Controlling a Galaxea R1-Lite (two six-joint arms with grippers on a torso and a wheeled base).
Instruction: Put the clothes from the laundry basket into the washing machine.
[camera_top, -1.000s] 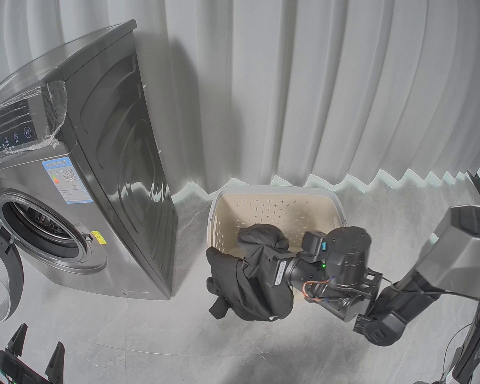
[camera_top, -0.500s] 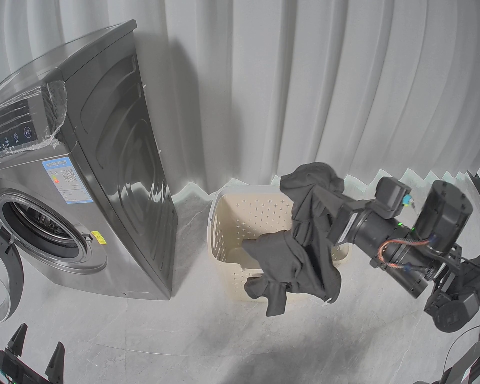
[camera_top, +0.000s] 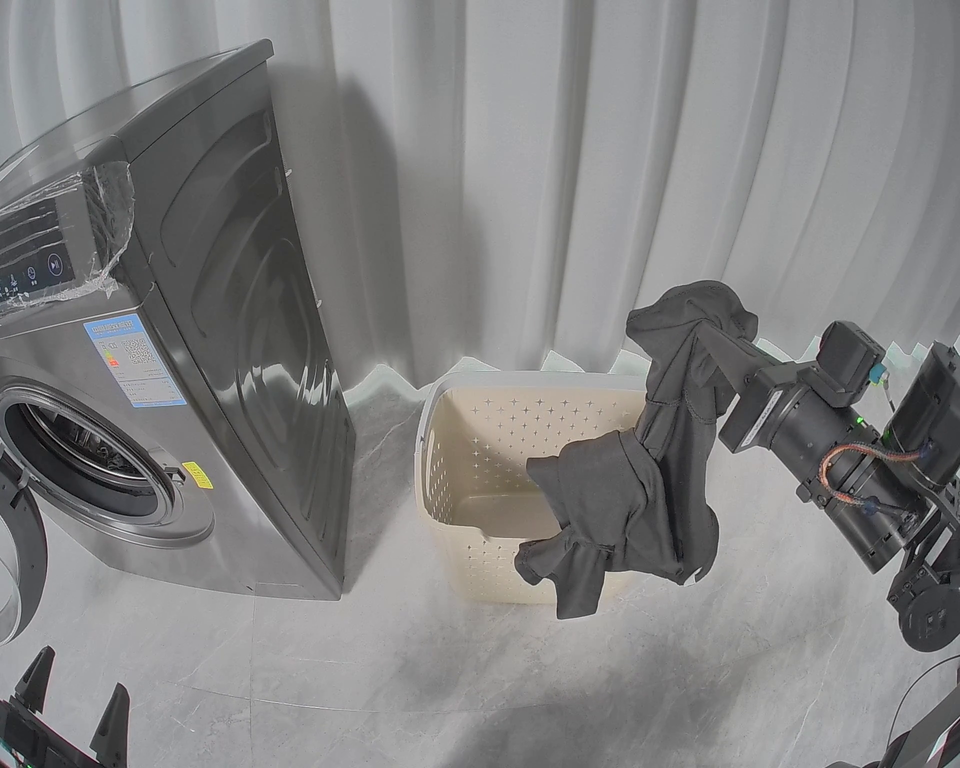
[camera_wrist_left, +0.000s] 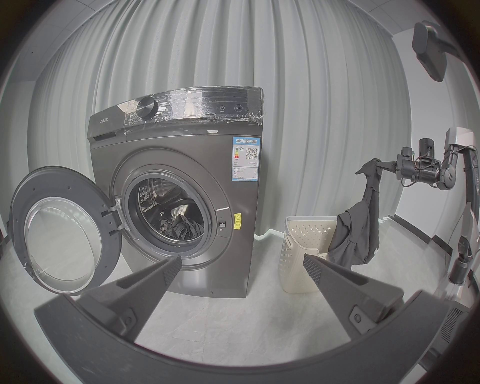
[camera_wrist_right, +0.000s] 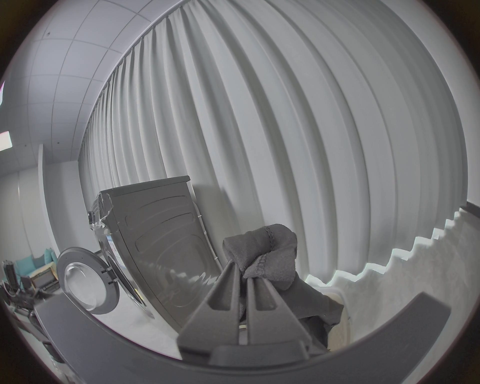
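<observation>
Because your right gripper (camera_wrist_right: 242, 272) is pinched tight on the top of the dark garment (camera_top: 640, 490), the cloth hangs down long and loose by the right side of the laundry basket (camera_top: 440, 400). Holding it this high looks meant to lift it free of the rim. The washing machine (camera_top: 200, 300) stands apart on the left, and its door (camera_wrist_left: 60, 230) is wide open for loading. 1 dark bundle (camera_wrist_left: 180, 227) lies in the drum. Your left gripper (camera_wrist_left: 240, 265) sits low, fingers spread, holding nothing.
</observation>
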